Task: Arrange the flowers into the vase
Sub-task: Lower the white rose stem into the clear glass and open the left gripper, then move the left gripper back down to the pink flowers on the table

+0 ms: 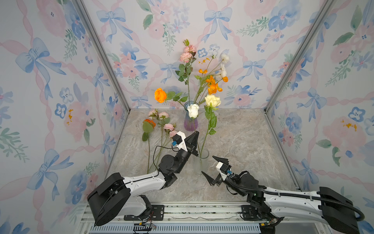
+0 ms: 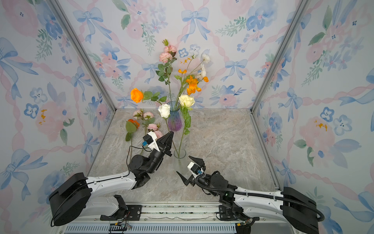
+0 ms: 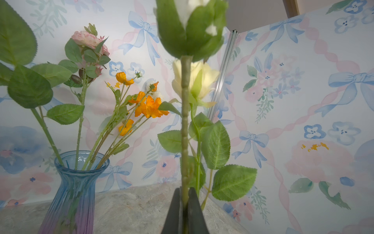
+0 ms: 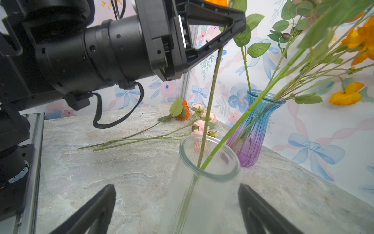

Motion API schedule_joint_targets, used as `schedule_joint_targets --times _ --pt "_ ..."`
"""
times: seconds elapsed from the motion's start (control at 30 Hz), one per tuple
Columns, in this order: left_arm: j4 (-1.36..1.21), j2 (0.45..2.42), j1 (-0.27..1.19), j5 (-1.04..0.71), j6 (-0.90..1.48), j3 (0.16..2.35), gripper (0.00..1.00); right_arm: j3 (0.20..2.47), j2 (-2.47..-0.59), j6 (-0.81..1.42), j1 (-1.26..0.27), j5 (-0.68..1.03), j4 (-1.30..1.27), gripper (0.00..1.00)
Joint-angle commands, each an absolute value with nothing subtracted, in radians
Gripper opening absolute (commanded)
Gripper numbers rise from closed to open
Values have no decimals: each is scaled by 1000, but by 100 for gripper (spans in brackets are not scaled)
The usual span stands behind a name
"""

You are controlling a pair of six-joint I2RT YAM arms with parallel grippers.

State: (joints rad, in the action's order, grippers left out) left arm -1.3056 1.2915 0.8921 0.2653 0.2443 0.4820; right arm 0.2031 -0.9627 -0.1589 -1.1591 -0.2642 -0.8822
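Left of centre in both top views, loose flowers [image 1: 168, 126] lie on the marble table [image 1: 242, 141]. Beside them, the left gripper [image 1: 196, 133] is clenched on the stem of the white rose [image 1: 193, 110], whose foot stands in the clear vase [image 1: 206, 155] alongside a cream rose [image 1: 212, 100]. Behind these, a blue vase [image 1: 190, 121] holds more blooms. At lower right, the right gripper [image 1: 208, 165] is spread wide and empty, flanking the clear vase.

Back vase [image 1: 190, 121]: ribbed glass, blue fading to purple. Front vase [image 4: 214, 202]: clear, faintly ribbed. White rose [image 1: 193, 110], cream rose [image 1: 212, 100], orange rose [image 1: 160, 95]; stems [image 3: 185, 141] green. Spray roses [image 1: 186, 56] pink, poppies [image 1: 213, 88] orange. Tabletop [image 1: 242, 141] grey-beige, marbled. Wallpaper [image 1: 50, 81]: pastel pink ribbons, blue bows.
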Motion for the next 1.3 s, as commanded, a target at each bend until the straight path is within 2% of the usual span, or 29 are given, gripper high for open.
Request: schedule_joint_targets --times 0.0,0.03,0.3,0.53,0.6,0.93,1.17,1.27 --pt "-1335 1291 901 268 264 458 9 213 -970 -141 -1150 -252 -882 97" --pt "-1336 1287 902 268 267 454 12 214 -972 -141 -1150 -253 -882 97" --pt "-1289 1239 900 282 279 420 50 212 -971 -138 -1149 -246 -885 97" --pt "-1145 1197 894 239 274 434 74 209 -946 -133 -1149 -230 -871 97" --pt "-1081 1188 890 210 278 453 96 209 -946 -133 -1150 -229 -870 97" --pt "-946 1093 860 189 285 394 98 207 -921 -142 -1159 -217 -853 97" --pt "-657 932 774 108 246 378 98 219 -922 -191 -1217 -232 -840 97" --pt "-531 858 733 150 264 375 98 218 -927 -208 -1246 -251 -853 97"
